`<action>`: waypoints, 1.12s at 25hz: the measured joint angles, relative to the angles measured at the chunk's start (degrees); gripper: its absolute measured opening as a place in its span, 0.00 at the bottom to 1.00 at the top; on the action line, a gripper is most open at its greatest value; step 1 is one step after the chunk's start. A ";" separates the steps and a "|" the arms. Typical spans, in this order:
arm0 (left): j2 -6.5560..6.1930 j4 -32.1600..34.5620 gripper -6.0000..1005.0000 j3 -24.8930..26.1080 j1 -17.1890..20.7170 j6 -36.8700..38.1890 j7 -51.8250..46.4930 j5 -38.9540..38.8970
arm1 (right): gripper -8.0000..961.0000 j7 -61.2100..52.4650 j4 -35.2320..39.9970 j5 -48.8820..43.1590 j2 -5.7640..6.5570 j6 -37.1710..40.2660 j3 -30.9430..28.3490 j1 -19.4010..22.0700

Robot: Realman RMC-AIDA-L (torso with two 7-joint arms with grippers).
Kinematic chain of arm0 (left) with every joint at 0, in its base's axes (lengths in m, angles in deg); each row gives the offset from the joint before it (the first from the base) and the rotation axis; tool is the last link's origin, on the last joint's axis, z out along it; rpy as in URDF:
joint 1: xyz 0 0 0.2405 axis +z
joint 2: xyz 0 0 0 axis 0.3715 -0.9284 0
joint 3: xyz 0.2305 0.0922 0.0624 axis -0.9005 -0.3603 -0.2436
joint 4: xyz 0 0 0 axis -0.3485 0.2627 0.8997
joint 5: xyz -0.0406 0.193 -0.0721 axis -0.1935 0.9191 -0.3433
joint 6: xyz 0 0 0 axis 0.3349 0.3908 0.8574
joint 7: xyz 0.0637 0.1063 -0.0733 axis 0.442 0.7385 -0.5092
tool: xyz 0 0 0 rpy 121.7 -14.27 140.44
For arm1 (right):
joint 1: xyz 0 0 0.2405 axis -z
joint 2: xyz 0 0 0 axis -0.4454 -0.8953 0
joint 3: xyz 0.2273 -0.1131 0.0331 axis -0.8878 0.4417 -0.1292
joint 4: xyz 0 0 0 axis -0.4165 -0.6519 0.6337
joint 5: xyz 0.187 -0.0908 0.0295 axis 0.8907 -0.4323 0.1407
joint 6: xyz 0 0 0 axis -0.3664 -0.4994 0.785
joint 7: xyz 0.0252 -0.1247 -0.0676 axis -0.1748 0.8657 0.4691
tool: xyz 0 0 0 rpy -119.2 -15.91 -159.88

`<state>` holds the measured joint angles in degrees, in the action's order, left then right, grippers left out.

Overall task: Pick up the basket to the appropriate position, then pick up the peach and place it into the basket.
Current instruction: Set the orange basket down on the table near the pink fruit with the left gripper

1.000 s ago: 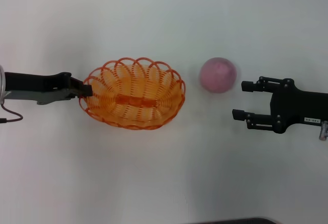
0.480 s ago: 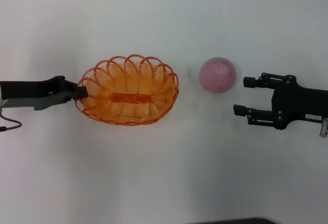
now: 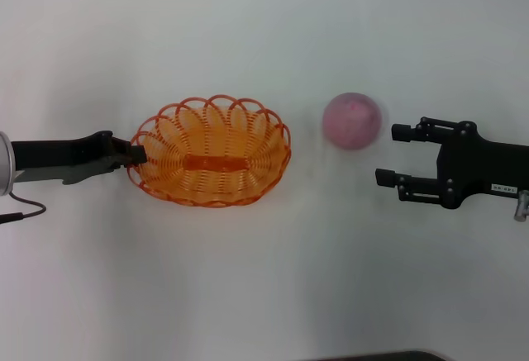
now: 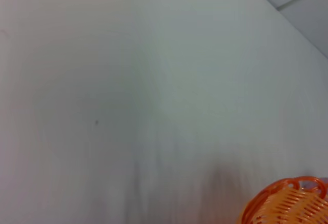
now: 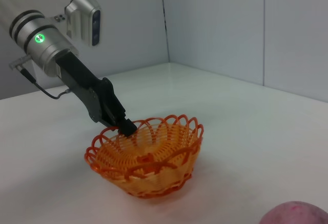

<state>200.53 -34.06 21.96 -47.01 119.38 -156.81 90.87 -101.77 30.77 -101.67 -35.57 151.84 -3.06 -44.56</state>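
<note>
orange plastic wire forms the oval basket, which is seen on the white table in the left half of the head view. its scalloped rim is gripped at the left end by the left gripper, whose dark fingers are closed onto one of the loops. in the right wrist view the same gripper is seen coming down at a slant onto the rim of the basket, and a green light is lit on the silver wrist behind it. in that view the basket's bottom appears to rest on the table. in the left wrist view only a small part of the basket is shown, at the edge of the picture.

the pink peach is placed on the table to the right of the basket, apart from it. the right gripper is held just beside the peach on its right, a little nearer to the robot, with its two black fingers spread wide and nothing between them. the peach is not touched by them. a part of the peach is seen low in the right wrist view.
</note>
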 joint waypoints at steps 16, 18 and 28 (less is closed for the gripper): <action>-0.11 0.27 0.07 -0.36 0.33 -2.03 -0.32 -0.72 | 0.80 0.05 -0.38 -0.11 -0.04 -0.43 0.39 0.00; -0.16 0.28 0.07 -0.38 0.33 -2.29 -0.32 -0.72 | 0.80 0.06 -0.38 -0.11 -0.06 -0.48 0.36 0.00; -0.11 0.05 0.07 -0.28 0.39 -3.08 -0.32 -0.78 | 0.80 0.13 -0.35 -0.10 -0.07 -0.48 0.38 0.00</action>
<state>200.42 -34.01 21.68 -46.62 116.30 -157.13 90.09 -101.64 30.43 -101.77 -35.64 151.36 -2.68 -44.55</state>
